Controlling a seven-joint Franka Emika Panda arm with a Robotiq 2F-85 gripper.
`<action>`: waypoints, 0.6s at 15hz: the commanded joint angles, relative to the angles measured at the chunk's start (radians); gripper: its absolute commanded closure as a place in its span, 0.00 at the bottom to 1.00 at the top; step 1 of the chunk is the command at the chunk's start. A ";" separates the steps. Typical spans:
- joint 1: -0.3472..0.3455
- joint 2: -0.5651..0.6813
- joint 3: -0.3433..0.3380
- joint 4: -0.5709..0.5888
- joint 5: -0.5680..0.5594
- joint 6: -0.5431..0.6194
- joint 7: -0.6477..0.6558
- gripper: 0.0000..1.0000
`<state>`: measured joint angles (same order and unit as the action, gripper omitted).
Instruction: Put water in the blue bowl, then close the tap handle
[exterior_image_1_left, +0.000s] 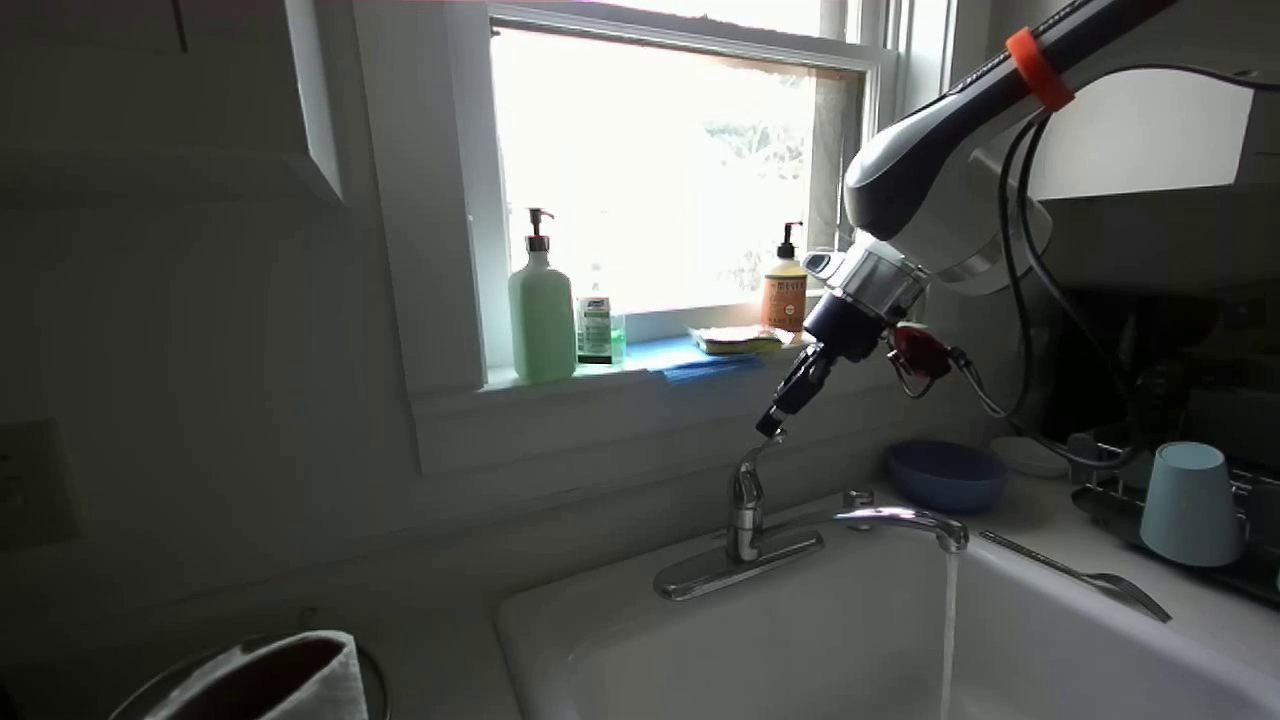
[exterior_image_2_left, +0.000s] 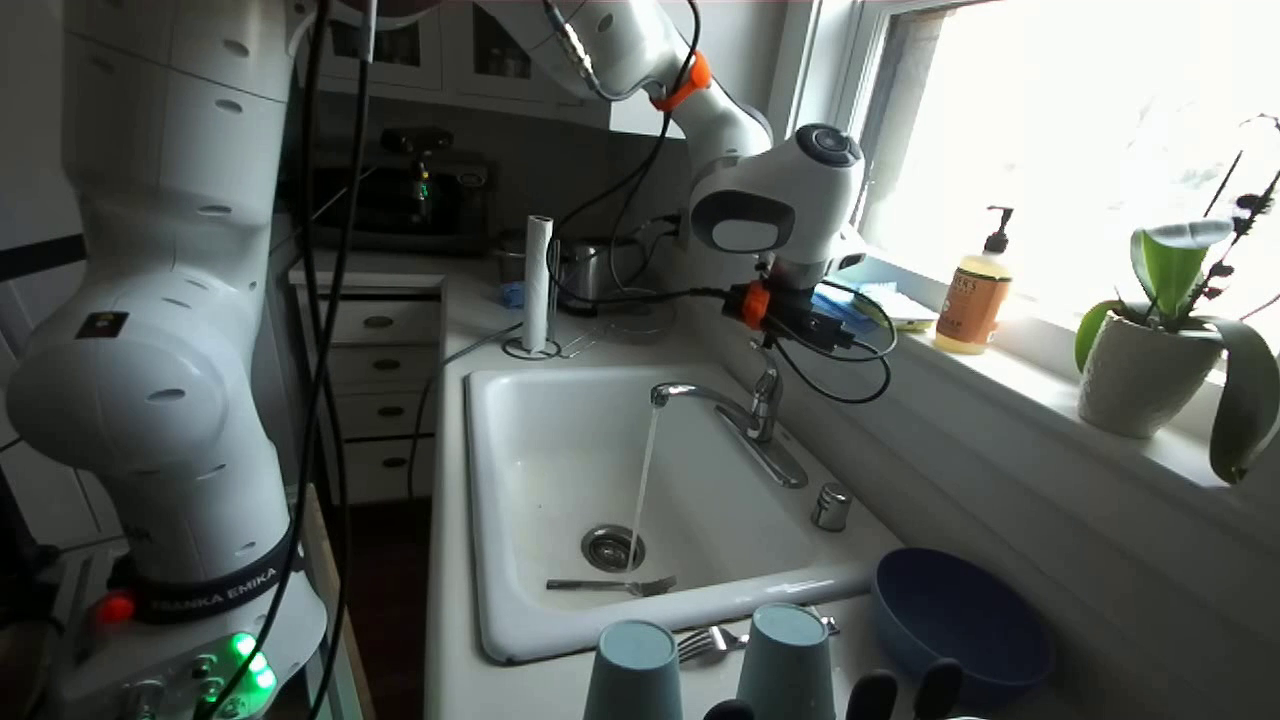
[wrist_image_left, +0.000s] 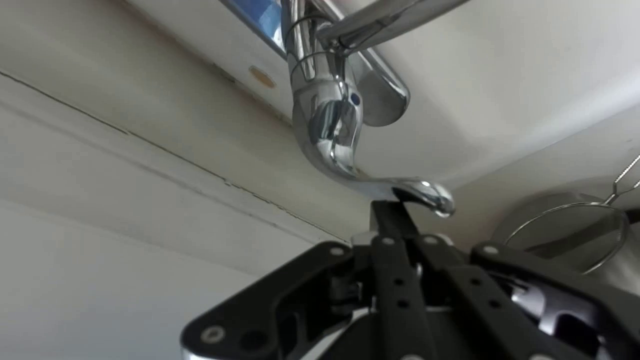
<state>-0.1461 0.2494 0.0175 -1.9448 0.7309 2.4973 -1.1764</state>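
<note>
Slanting down from above, the black two-fingered gripper (exterior_image_1_left: 771, 422) has its fingers (wrist_image_left: 392, 220) brought together, with nothing showing between them. The short, curved chrome tap handle (wrist_image_left: 332, 145) stands right at their tips: in the wrist view its slim, hooked end lies just ahead of them and reaches a little past, while in an exterior view the fingertips come to the very top of the lever. Whether they touch it, I cannot tell. The handle rises upright from the silver faucet's flat base (exterior_image_1_left: 690, 578). From the long, curved chrome spout (exterior_image_1_left: 890, 517) a thin, clear stream of water (exterior_image_2_left: 645, 480) falls into the white rectangular sink (exterior_image_2_left: 560, 470), near the round metal drain (exterior_image_2_left: 612, 549) and a silver metal fork (exterior_image_2_left: 612, 586) lying on the sink floor. The plain, round blue bowl (exterior_image_1_left: 945, 480) is well apart from the gripper, upright on the white counter (exterior_image_2_left: 540, 690) just outside the sink, near two upturned pale blue mugs (exterior_image_2_left: 638, 680); in both exterior views it stands away from the stream
</note>
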 joint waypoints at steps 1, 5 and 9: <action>-0.012 0.040 -0.023 0.037 -0.088 -0.097 0.056 1.00; -0.022 0.063 -0.025 0.055 -0.150 -0.147 0.071 1.00; -0.029 0.052 -0.018 0.047 -0.155 -0.147 0.069 1.00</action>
<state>-0.1617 0.3044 -0.0105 -1.9198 0.6038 2.3791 -1.1332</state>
